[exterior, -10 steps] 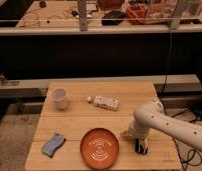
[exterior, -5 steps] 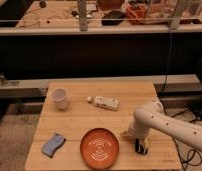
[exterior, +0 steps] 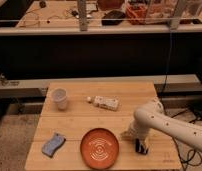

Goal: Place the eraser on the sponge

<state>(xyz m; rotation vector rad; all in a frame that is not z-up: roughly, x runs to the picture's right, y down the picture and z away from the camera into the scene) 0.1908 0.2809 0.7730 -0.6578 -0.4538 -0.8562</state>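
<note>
The blue-grey wavy sponge [exterior: 53,144] lies flat near the table's front left corner. My gripper [exterior: 139,147] points down at the tabletop just right of the orange plate [exterior: 99,148], far to the right of the sponge. A small dark shape sits at the gripper's tip, touching or nearly touching the wood; I cannot separate the eraser from the gripper there. The white arm [exterior: 164,122] reaches in from the right.
A white cup [exterior: 59,98] stands at the back left. A cream-white rectangular piece [exterior: 106,103] with a small white ball [exterior: 88,99] lies at the back middle. The wooden table [exterior: 79,125] ends close in front of the gripper.
</note>
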